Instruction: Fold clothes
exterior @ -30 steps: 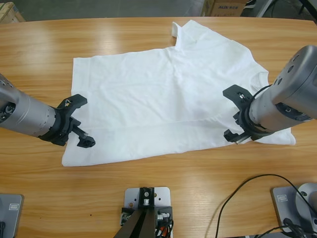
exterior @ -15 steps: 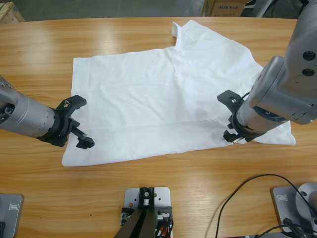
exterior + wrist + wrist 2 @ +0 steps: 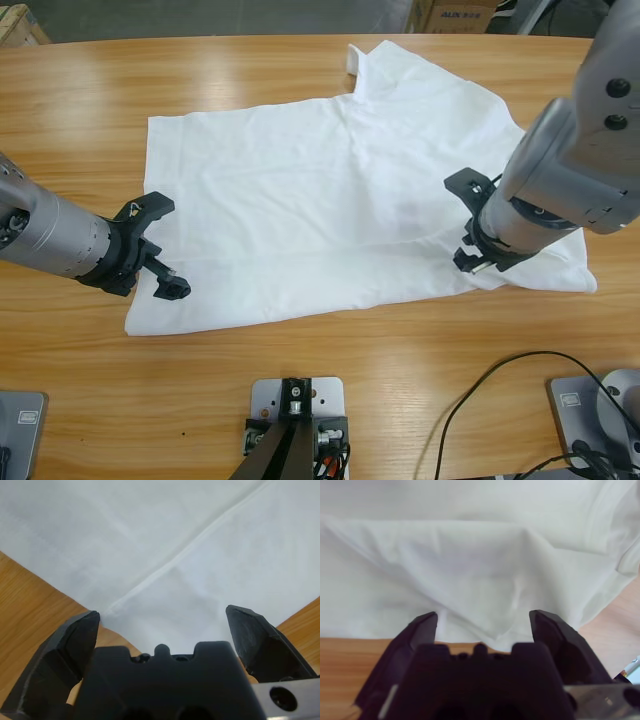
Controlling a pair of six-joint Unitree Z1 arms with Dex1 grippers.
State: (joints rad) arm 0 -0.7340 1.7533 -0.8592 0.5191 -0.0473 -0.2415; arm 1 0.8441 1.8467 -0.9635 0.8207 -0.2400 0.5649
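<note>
T-shirt [image 3: 340,190] lies flat just ahead of both wide-open claws: its near left corner sits between the left claw's [image 3: 160,245] jaws, and the right claw [image 3: 470,225] is at the near edge, further right.

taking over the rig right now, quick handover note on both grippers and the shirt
Left gripper: open, at the T-shirt's near left corner, jaws either side of the edge, nothing gripped.
Right gripper: open, over the near right part of the shirt where the cloth is bunched, nothing gripped.
The shirt lies spread on the table, mostly flat, with one strip along the near edge already lying doubled over.
Done: both arms in place at the near side.
Left: shut both grippers on the cloth and carry out the fold.
</note>
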